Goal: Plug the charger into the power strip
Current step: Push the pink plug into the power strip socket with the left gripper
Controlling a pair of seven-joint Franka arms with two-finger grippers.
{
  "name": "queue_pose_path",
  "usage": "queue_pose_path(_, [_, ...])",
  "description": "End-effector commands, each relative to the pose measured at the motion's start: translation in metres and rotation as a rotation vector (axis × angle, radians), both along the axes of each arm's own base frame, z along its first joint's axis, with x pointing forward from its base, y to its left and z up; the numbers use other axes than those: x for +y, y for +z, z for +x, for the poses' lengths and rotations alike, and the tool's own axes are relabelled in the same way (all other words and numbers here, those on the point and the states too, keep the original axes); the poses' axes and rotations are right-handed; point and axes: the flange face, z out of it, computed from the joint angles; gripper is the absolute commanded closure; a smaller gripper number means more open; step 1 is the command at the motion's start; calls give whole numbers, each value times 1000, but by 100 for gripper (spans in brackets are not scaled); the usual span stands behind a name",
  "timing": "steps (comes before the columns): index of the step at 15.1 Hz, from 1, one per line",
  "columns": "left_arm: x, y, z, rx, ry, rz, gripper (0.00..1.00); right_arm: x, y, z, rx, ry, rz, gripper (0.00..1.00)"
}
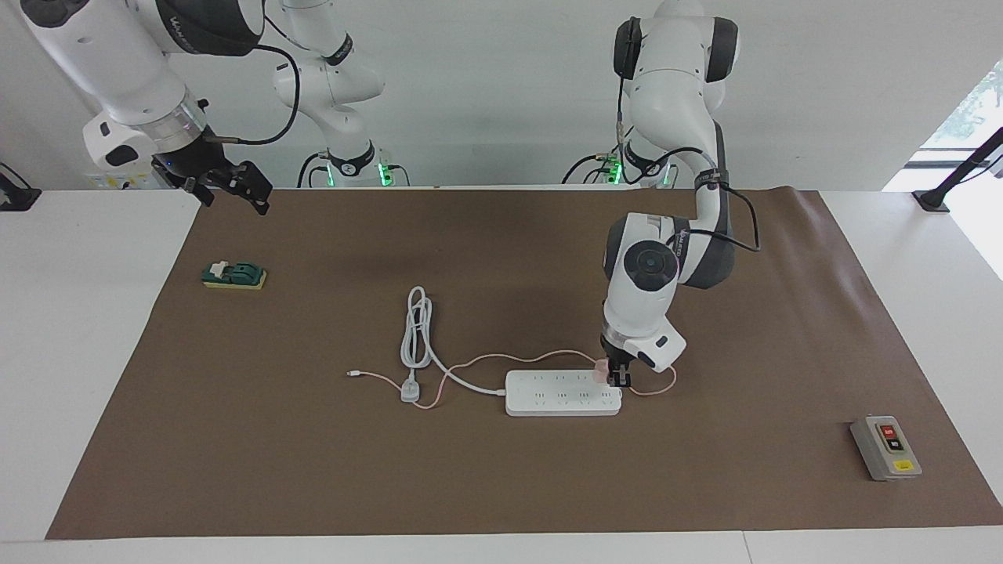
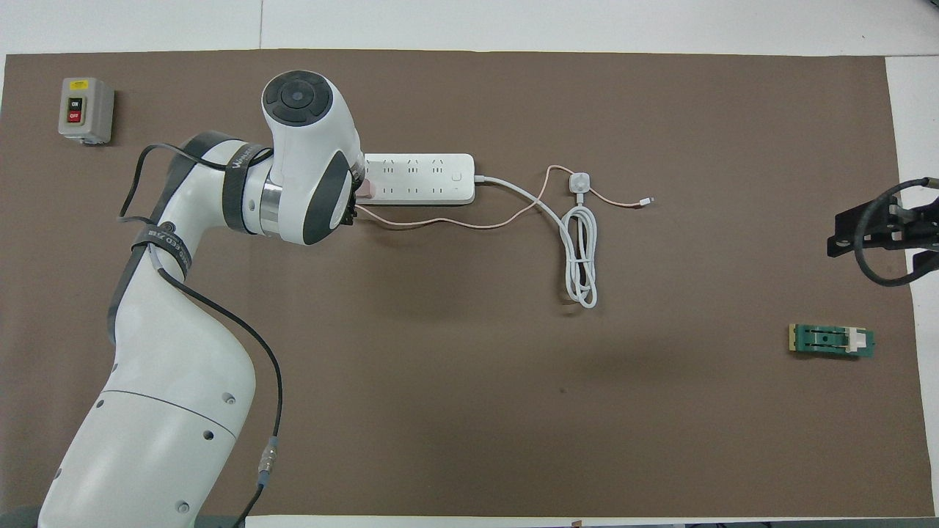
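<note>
I had the left tool (image 1: 619, 379) down at the end of the power strip (image 1: 563, 393) nearest the left arm's end of the counter (image 1: 470, 486), right against the charger (image 1: 601, 370). The pink cube sat on the strip's row of sockets nearer the robots, and looked seated to me, though its prongs were hidden. Whether the left tool was pinching the cube or had let go, I could not tell. The right tool (image 1: 249, 193) waited with its fingers spread, up over the counter's edge at the right arm's end, above the green block (image 1: 233, 275).

The charger's thin pink cable (image 1: 501, 359) ran loosely from the cube along the mat, crossing the strip's thick white cord (image 1: 416, 329). I judged the cube light, hard and rather slick, best held by two flat sides and low. The strip was light too and could slide or tip under a sideways pull, so any lift wanted to go straight up. The cable was limp and might snag. A grey switch box (image 1: 885, 447) lay well apart.
</note>
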Motion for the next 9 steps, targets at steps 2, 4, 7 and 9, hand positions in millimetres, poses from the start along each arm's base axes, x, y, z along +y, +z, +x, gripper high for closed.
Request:
queue_pose_path(2, [9,18,4,47,-19,-7,0,0,3,-5,0,8,22,0])
queue_pose_path(4, [13,39,3,51,-33,-19,0,0,3,-5,0,8,22,0])
queue_pose_path(7, [30,84,0,54,-64,-41,0,0,3,-5,0,8,22,0])
queue_pose_path(9, [42,121,-4,49,-130,-62,0,0,3,-5,0,8,22,0])
